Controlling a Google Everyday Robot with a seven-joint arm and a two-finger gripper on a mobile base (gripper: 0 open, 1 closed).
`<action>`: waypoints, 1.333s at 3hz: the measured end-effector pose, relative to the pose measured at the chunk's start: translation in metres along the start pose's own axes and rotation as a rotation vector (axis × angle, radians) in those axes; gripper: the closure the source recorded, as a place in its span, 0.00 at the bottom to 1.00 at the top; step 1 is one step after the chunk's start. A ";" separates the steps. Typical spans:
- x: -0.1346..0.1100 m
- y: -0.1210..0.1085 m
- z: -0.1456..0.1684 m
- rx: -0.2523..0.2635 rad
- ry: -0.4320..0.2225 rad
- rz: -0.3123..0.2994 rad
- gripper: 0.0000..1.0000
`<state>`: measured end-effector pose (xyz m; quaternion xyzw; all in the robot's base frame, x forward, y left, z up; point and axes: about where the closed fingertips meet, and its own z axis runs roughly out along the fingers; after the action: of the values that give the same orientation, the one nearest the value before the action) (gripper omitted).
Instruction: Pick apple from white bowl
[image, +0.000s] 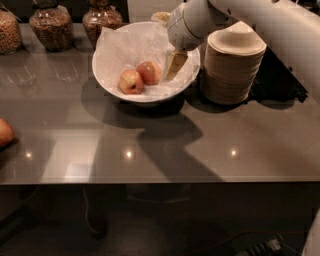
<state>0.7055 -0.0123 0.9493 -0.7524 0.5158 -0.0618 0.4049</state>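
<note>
Toward the far edge of the glossy grey counter (165, 145) sits a large white bowl (102, 80) lined with crinkled tissue. Two small apples lie inside it, side by side. The evenly reddish-pink apple (149, 72) is the right one, and the yellow-patched apple (131, 81) is to its left. The white arm's tan gripper (175, 65) hangs inside the bowl, just right of the reddish-pink apple. Whether the gripper is apart or together cannot be told. A stack of cream paper bowls (232, 67) stands just beside the white bowl, toward the right edge.
</note>
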 end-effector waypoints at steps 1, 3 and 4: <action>0.002 0.009 0.020 -0.033 -0.022 -0.032 0.13; 0.012 0.036 0.055 -0.120 -0.032 -0.057 0.19; 0.016 0.043 0.066 -0.147 -0.022 -0.064 0.25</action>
<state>0.7159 0.0045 0.8713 -0.7969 0.4901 -0.0287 0.3519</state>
